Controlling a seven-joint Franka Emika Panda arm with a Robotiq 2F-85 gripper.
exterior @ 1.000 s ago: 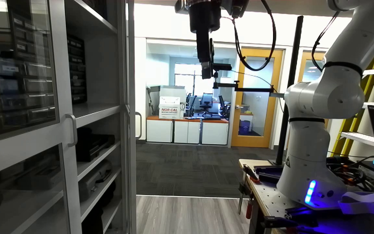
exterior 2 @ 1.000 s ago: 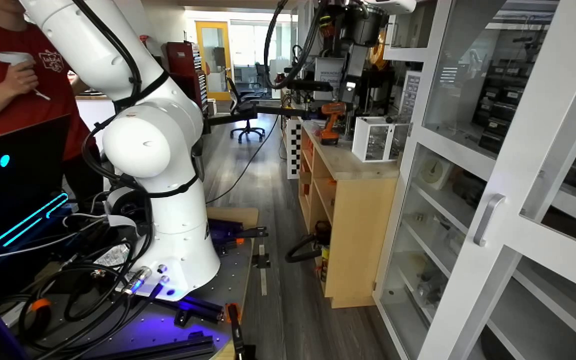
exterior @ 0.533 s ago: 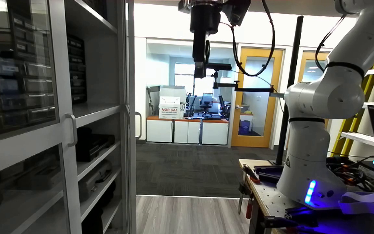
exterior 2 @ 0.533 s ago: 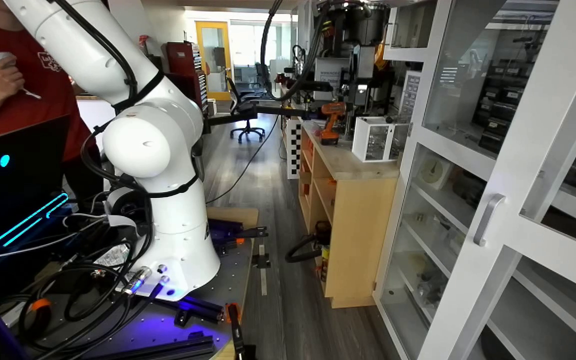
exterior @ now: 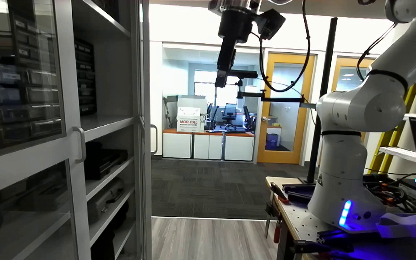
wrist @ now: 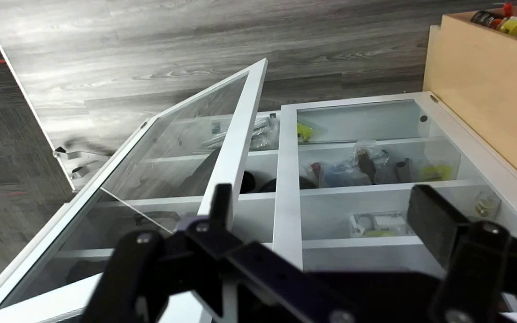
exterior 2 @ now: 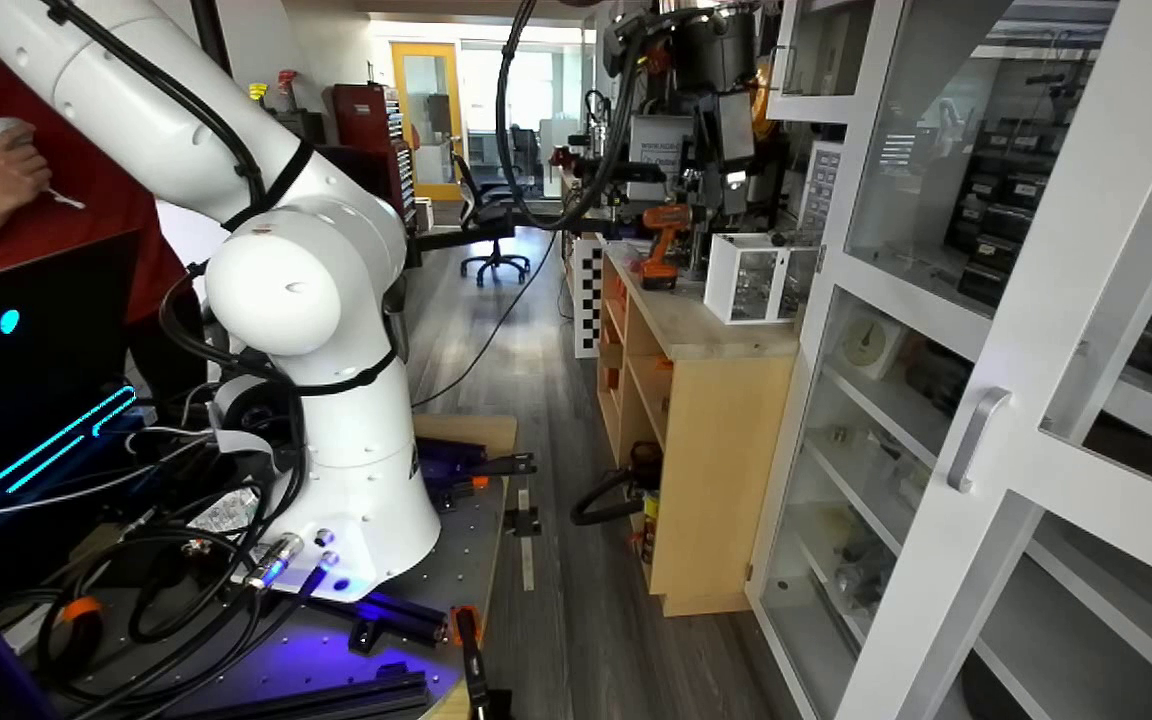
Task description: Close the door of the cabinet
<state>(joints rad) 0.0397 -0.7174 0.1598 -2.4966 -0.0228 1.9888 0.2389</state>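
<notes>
The cabinet has two glass doors with white frames. In the wrist view the left door (wrist: 236, 152) stands open at an angle. The right door (wrist: 289, 179) looks closed. The open door's handle shows in both exterior views (exterior: 154, 139) (exterior 2: 976, 440). In an exterior view the open door (exterior: 144, 144) is nearly edge-on. My gripper (exterior: 220, 82) hangs pointing down and tilted, apart from it. In the wrist view my gripper (wrist: 323, 197) is open with nothing between its fingers. Its left finger (wrist: 222, 199) overlaps the open door's edge in the picture; no contact is visible.
A wooden cabinet (exterior 2: 726, 480) with a drill (exterior 2: 666, 245) and a white box (exterior 2: 751, 280) adjoins the glass cabinet. A camera on a bracket (exterior: 247, 74) stands behind my gripper. A laptop (exterior 2: 26, 340) and a person (exterior 2: 56, 180) are beside my base.
My wrist has shifted to the right in an exterior view and tilted, so the fingertips now slant to the left. The upper arm has leaned lower. The cabinet doors have not moved.
</notes>
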